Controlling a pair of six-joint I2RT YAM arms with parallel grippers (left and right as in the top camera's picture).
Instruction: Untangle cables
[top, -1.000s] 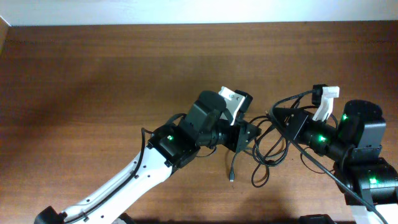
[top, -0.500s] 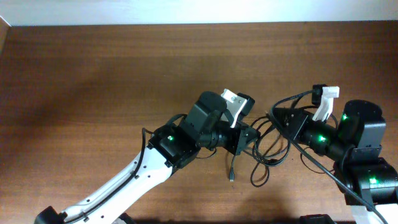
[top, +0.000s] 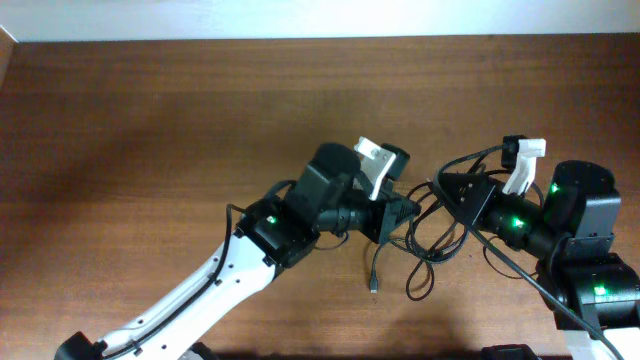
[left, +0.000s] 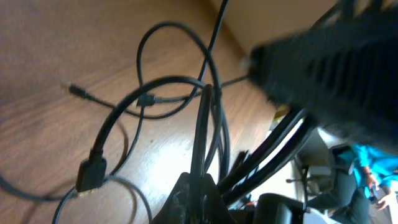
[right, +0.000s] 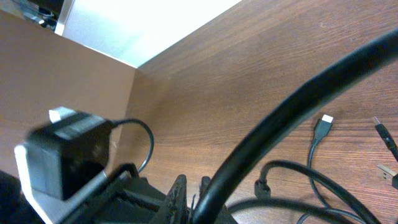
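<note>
Thin black cables (top: 432, 243) lie in a tangle of loops on the brown table between my two arms. One loose plug end (top: 374, 286) points toward the front edge. My left gripper (top: 404, 213) is at the tangle's left side. In the left wrist view its fingers (left: 200, 194) are shut on one cable strand (left: 202, 124) that runs up and away into loops, with a plug (left: 91, 175) lying to the left. My right gripper (top: 441, 187) is at the tangle's upper right. In the right wrist view its fingers (right: 190, 198) are nearly closed on a thin strand, and silver-tipped plugs (right: 322, 128) lie on the table.
A thick black cable of the arm (right: 292, 112) crosses the right wrist view close to the lens. My left arm's wrist camera block (right: 65, 149) is close in front of the right gripper. The two grippers are a few centimetres apart. The table's far edge (top: 300, 40) meets a white wall.
My left gripper has shifted slightly right and toward the far side with the strand in it. The cable loops have shifted a little. The right arm has not moved.
</note>
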